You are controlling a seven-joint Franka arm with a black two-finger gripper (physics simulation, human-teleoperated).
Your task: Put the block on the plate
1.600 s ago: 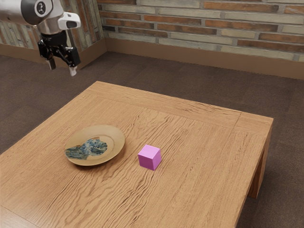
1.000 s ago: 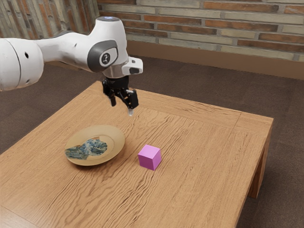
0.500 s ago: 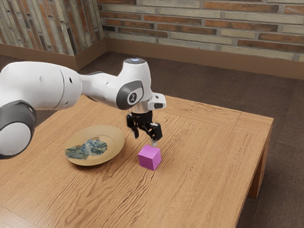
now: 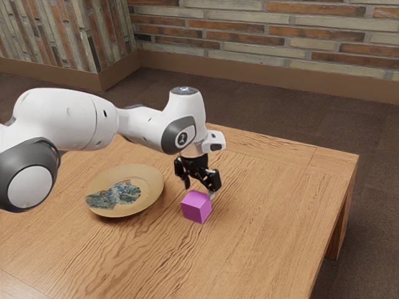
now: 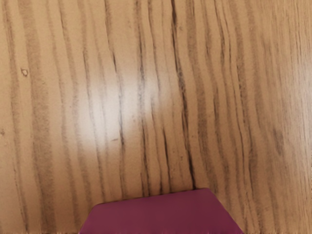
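One pink block (image 4: pixel 196 208), on the wooden table (image 4: pixel 274 218). One black claw (image 4: pixel 199 192), open, fingers spread, pointing down close over the block. One tan plate (image 4: pixel 153 180), blue-patterned, on the table, apart from the block, toward the exterior view's left.

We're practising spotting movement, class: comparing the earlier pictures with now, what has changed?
The arm has swung toward the exterior view's right, bringing its open claw down close to the block. Nothing has been gripped or let go. The block and plate stayed put on the table.
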